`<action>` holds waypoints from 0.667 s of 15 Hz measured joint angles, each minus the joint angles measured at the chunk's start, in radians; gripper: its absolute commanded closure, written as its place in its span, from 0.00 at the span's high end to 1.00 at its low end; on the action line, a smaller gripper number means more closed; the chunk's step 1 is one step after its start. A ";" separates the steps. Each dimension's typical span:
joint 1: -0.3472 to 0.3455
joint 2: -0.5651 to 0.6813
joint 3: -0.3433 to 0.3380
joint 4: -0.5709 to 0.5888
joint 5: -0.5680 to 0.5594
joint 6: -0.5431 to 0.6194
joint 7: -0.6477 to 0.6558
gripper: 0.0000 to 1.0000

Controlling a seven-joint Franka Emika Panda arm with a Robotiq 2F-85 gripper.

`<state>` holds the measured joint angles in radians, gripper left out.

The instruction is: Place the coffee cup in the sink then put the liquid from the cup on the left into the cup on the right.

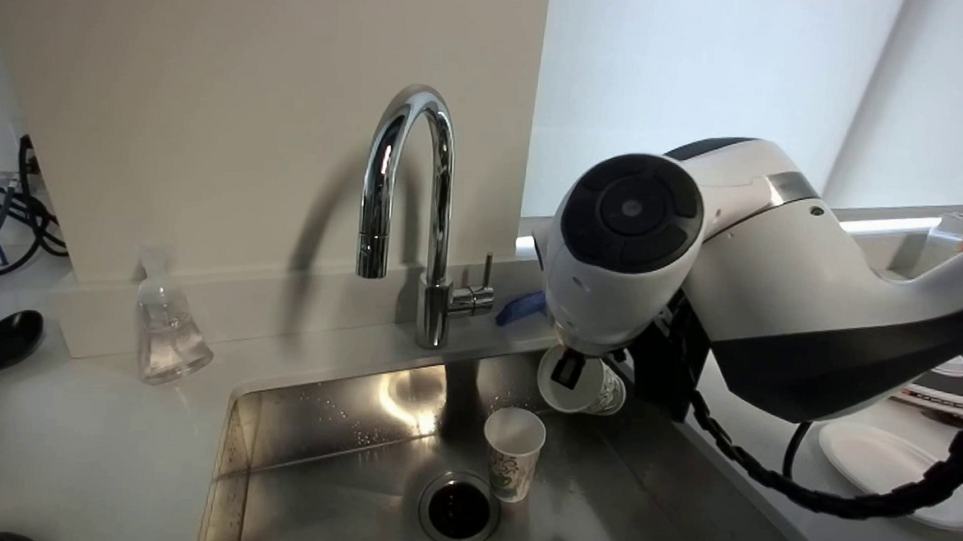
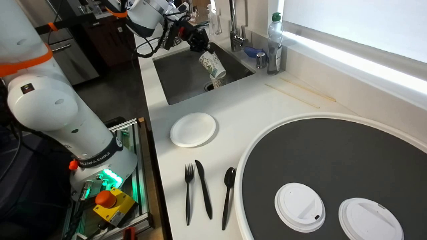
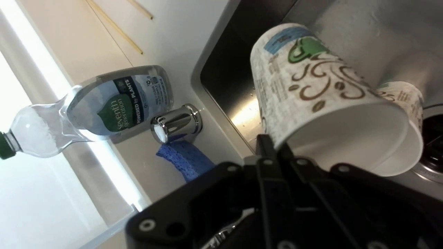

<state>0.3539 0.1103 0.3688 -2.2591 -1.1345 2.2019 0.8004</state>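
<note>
My gripper point(image 3: 276, 146) is shut on the rim of a white paper coffee cup point(image 3: 311, 76) with brown swirls and a green print. This cup point(image 2: 212, 65) hangs over the sink point(image 1: 337, 510), tipped well onto its side, its mouth facing the wrist camera. A similar paper cup point(image 1: 513, 458) stands upright on the basin floor beside the round drain point(image 1: 459, 510); the wrist view shows only part of that standing cup point(image 3: 403, 98) behind the held one. In an exterior view the standing cup is on the left, the held one on the right. No liquid is visible in either.
The arched tap point(image 1: 435, 219) rises behind the basin. A blue sponge point(image 3: 187, 159), a chrome fitting point(image 3: 178, 124) and a soap bottle point(image 2: 275, 43) line the back ledge. A white plate point(image 2: 192, 130), black cutlery point(image 2: 204, 190) and a round dark tray point(image 2: 325, 116) occupy the counter.
</note>
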 measured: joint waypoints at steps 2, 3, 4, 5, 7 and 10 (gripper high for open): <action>0.015 0.016 0.001 0.016 0.000 -0.020 -0.011 0.01; 0.021 0.025 0.001 0.025 0.000 -0.030 -0.017 0.01; 0.026 0.034 0.001 0.034 -0.001 -0.039 -0.021 0.01; 0.030 0.043 0.001 0.043 -0.001 -0.045 -0.024 0.01; 0.038 0.063 0.001 0.060 -0.003 -0.060 -0.033 0.01; 0.050 0.093 0.001 0.087 -0.006 -0.090 -0.045 0.01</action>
<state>0.4041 0.2037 0.3696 -2.1717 -1.1405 2.1120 0.7555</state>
